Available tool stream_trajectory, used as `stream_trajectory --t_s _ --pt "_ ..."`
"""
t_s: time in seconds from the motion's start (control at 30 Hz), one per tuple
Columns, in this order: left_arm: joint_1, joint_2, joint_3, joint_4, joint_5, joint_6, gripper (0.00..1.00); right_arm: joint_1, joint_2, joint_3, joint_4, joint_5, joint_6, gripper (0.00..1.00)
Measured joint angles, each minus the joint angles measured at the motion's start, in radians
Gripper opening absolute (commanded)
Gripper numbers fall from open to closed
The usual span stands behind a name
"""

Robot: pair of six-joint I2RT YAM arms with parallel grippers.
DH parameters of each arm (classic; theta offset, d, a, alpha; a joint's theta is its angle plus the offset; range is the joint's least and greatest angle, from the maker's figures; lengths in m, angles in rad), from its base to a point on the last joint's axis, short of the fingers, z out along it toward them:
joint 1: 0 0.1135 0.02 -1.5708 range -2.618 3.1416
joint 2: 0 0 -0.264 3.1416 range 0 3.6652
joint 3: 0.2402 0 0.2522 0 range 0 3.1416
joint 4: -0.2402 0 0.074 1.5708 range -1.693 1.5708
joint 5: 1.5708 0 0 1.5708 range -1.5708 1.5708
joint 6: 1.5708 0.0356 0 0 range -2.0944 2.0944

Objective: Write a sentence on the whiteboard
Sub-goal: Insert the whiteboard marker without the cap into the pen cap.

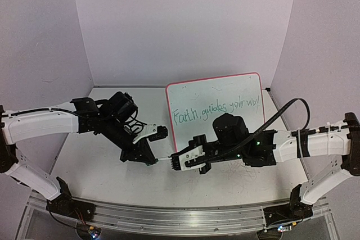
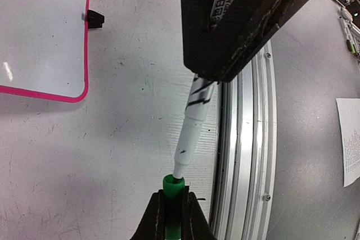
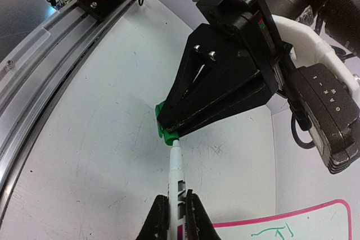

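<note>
top external: whiteboard point(image 1: 216, 90) sits far centre-right on the surface point(image 1: 107, 186), green sentence point(image 1: 216, 111) across it; likely light, stiff, slides easily, so hold its pink frame. left claw point(image 2: 173, 218) pinches green cap point(image 2: 173, 185), right claw point(image 3: 176, 218) clamps marker point(image 3: 176, 175), tip meeting cap

Whiteboard point(image 1: 225, 88): we read one green handwritten sentence point(image 1: 216, 111), "Faith guides your way".
Marker barrel point(image 2: 191, 127): we see black print, too blurred to read.
Wrist housing point(image 3: 329, 96): we make out raised letters, seemingly "YAM", turned sideways.
Paper sheet point(image 2: 350, 139): printed lines, too small for us.
</note>
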State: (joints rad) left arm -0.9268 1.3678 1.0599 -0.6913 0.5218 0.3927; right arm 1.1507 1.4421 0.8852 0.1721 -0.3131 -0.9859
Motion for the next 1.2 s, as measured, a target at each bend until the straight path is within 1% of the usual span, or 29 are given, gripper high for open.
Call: stream_trajectory --t_s 0.47,0.77,0.9,1.2 --pt "0.0 -0.015 0.0 -0.01 0.0 0.0 0.0 0.001 0.016 0.002 0.006 -0.01 0.0 0.0" --pt "0.0 -0.013 0.003 -0.05 0.005 0.005 0.0 0.024 0.099 0.061 0.02 0.007 -0.054 0.0" --pt "0.001 -0.011 0.003 -0.077 -0.015 0.018 0.0 0.026 0.137 0.083 0.027 0.001 -0.077 0.0" --pt "0.001 -0.019 0.003 -0.087 -0.035 0.028 0.0 0.029 0.15 0.068 0.085 -0.007 -0.084 0.0"
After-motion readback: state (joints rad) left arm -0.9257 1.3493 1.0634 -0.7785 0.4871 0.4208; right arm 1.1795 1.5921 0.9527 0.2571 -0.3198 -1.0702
